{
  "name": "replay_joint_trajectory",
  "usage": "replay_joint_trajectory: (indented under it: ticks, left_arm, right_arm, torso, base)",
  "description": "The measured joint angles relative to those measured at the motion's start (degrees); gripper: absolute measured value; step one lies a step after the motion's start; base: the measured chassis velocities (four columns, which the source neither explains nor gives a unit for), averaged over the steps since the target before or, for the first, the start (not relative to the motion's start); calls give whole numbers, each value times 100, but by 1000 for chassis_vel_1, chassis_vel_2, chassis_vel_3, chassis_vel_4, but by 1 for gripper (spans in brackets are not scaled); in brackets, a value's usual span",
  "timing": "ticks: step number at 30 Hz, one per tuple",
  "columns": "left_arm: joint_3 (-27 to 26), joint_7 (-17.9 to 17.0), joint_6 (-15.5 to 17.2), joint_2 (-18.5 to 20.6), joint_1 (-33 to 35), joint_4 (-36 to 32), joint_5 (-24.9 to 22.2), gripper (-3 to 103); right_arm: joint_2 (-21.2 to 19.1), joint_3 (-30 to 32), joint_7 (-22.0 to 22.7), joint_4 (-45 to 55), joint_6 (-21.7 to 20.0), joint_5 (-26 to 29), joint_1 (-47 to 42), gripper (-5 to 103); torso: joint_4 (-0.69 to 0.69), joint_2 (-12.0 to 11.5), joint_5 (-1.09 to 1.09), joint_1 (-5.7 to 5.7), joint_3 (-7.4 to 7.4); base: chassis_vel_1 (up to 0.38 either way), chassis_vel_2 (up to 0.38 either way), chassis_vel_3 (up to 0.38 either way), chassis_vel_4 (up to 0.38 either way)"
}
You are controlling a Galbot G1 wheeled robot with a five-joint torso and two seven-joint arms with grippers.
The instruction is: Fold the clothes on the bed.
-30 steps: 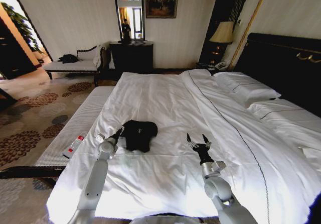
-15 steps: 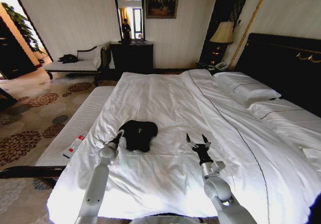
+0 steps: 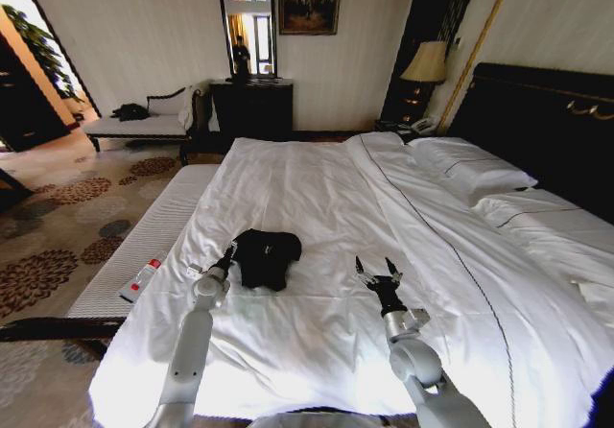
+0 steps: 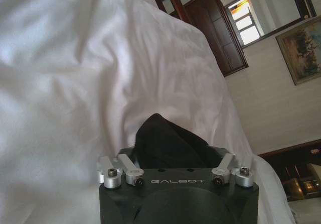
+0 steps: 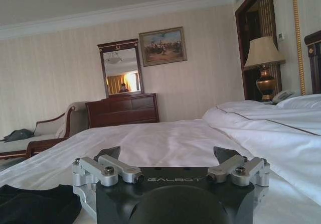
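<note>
Claws sat low over the bed (image 3: 317, 198): the left claw (image 3: 228, 252) touched the T-shirt's (image 3: 266, 255) left edge, its grip impossible to tell; the right claw (image 3: 380, 273) hovered open, well apart. A pinch might snag the sheet underneath. Beyond the left claw's outer side, a small bottle (image 3: 140, 279) lay on the bench (image 3: 144, 246).

My head camera looks forward and down from above the near end of the bed (image 3: 317, 188). My left wrist camera sits close over the sheet, tilted, facing the black T-shirt (image 4: 168, 146). My right wrist camera looks low and level towards the far wall, sharing its mirror (image 5: 119, 73).
</note>
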Motion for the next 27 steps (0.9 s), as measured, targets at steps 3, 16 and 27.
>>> replay_joint_trajectory:
  ticks: [3, 16, 27]
  left_arm:
    - [-23, -23, -7, 29, 60, -82, 18, 64]
    - [-74, -54, -49, 88, 48, -40, 41, 20]
    - [-51, -95, -32, 206, 35, -109, 37, 0]
  right_arm:
    - [-4, -11, 0, -3, -1, -2, 6, 100]
    - [-32, -25, -1, -45, -3, -1, 26, 100]
    - [-118, -16, 5, -123, -11, 135, 107, 100]
  torso:
    - [0, 0, 0, 0, 0]
    - [0, 0, 0, -1, 0]
    - [-2, 0, 0, 0, 0]
  base:
    - [0, 0, 0, 0]
    - [0, 0, 0, 0]
    - [0, 0, 0, 0]
